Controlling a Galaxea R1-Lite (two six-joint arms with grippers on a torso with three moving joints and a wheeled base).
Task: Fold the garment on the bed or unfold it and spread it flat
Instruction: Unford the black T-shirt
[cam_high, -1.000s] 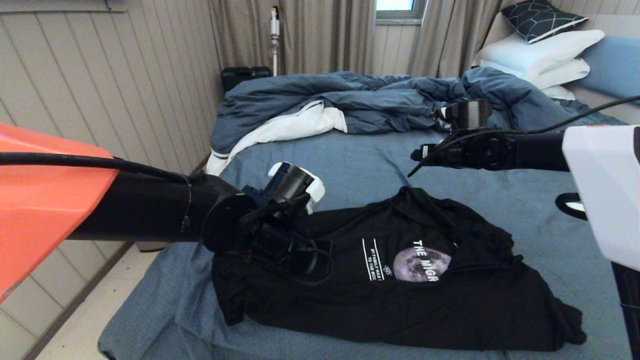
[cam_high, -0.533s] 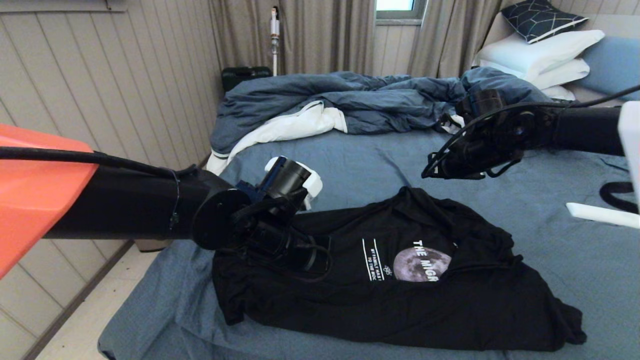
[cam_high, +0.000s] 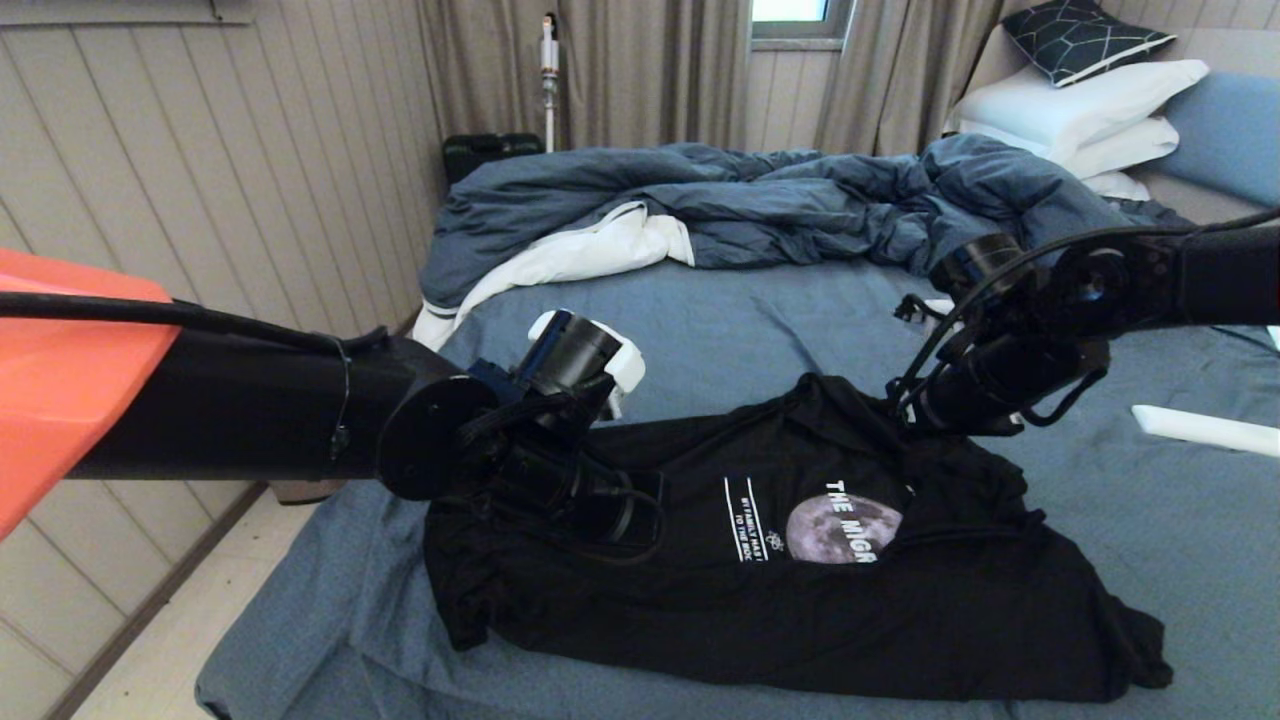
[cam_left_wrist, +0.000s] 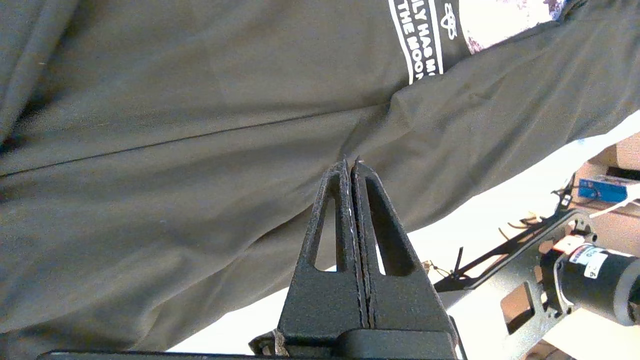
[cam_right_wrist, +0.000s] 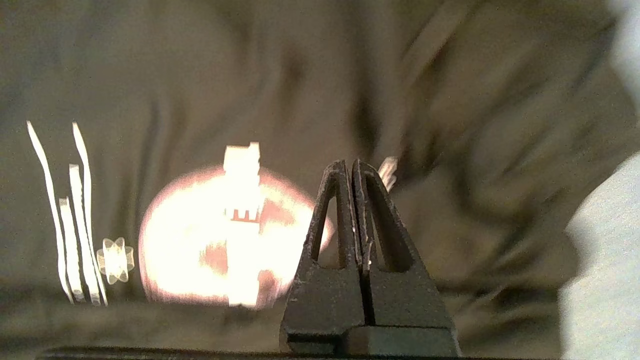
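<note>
The garment (cam_high: 800, 600), a black T-shirt with a grey moon print, lies crumpled on the near part of the bed (cam_high: 720, 330). My left gripper (cam_left_wrist: 351, 161) is shut at the shirt's left end, its tips against the fabric (cam_left_wrist: 200, 125); no cloth shows between the jaws. My right gripper (cam_high: 915, 405) slants down to the shirt's raised far edge. In the right wrist view it (cam_right_wrist: 351, 162) is shut just above the dark cloth (cam_right_wrist: 450, 100), with a white bit of the shirt's print beside its tips and nothing held.
A rumpled dark blue duvet (cam_high: 720, 200) with white lining covers the far half of the bed. White pillows (cam_high: 1080, 110) are stacked at the far right. A flat white object (cam_high: 1200, 430) lies on the sheet at the right. A panelled wall and the floor (cam_high: 170, 620) border the bed's left side.
My right arm has swung down from above the bare sheet to the shirt's far edge, its wrist now tilted downward. The left arm and the shirt have not moved.
</note>
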